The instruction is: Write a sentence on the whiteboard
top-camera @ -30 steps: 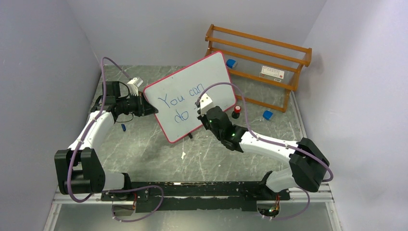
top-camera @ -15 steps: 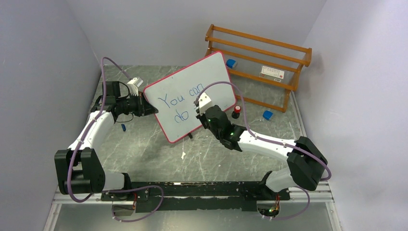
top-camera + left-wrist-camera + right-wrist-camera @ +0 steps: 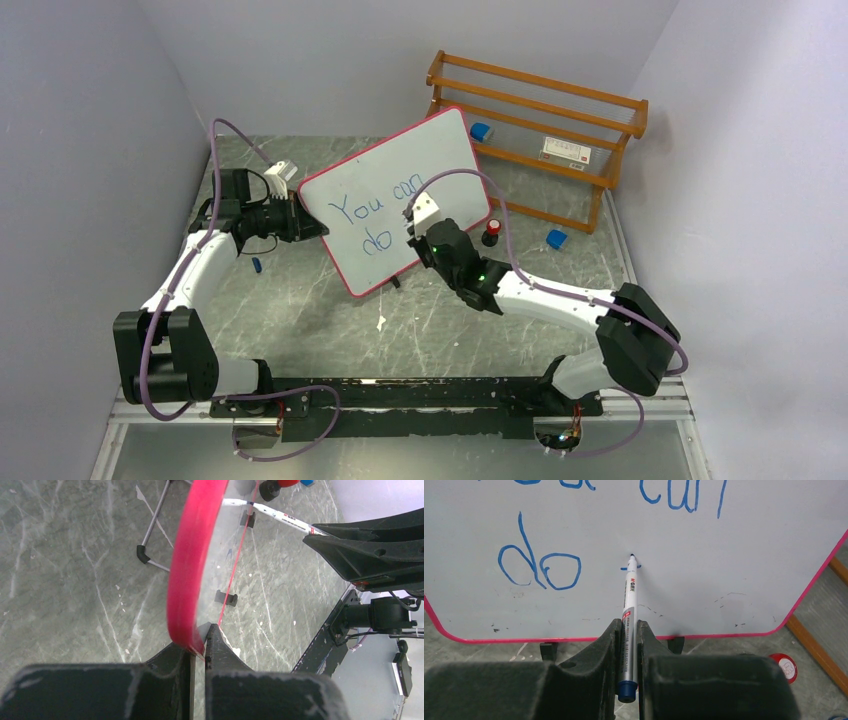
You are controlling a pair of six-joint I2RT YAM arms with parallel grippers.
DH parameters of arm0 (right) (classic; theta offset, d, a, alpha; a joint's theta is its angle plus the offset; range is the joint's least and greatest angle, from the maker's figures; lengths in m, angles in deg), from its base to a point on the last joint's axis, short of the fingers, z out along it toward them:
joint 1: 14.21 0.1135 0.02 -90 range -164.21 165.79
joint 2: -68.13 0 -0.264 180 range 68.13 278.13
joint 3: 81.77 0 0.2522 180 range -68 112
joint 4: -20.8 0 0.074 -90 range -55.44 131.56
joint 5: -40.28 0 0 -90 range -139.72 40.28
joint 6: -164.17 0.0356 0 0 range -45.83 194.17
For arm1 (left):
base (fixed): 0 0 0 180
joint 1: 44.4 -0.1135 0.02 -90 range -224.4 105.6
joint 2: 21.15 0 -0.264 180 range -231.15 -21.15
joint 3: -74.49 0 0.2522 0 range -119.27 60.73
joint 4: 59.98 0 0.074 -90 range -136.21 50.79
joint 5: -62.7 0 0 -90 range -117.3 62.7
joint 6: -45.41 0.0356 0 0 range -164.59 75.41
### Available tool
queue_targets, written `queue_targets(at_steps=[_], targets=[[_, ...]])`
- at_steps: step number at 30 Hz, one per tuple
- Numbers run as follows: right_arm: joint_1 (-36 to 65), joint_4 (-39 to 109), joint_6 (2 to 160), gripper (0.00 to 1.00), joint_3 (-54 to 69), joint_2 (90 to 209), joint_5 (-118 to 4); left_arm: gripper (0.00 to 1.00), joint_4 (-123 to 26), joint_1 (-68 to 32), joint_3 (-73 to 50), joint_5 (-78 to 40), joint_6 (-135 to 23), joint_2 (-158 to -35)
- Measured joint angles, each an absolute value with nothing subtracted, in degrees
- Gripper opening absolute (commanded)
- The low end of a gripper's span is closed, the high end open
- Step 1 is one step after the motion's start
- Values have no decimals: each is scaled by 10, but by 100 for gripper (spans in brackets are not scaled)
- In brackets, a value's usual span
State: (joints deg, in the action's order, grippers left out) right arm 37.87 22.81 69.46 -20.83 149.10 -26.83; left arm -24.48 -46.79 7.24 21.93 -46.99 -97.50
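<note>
where the right wrist view ends, the sentence [image 3: 538, 570] is cut off.

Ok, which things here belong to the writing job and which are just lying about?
In use: whiteboard, clamped at its edge by the left gripper; marker, held by the right gripper; blue writing "You can do".
Lying about: wooden rack, red-topped object, blue block.
</note>
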Motion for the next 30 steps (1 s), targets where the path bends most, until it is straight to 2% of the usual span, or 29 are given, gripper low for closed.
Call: queue_targets(at_steps=[30], targets=[[379, 241, 710, 0, -243, 1478, -255, 5, -245, -467, 72, 219, -470, -975]])
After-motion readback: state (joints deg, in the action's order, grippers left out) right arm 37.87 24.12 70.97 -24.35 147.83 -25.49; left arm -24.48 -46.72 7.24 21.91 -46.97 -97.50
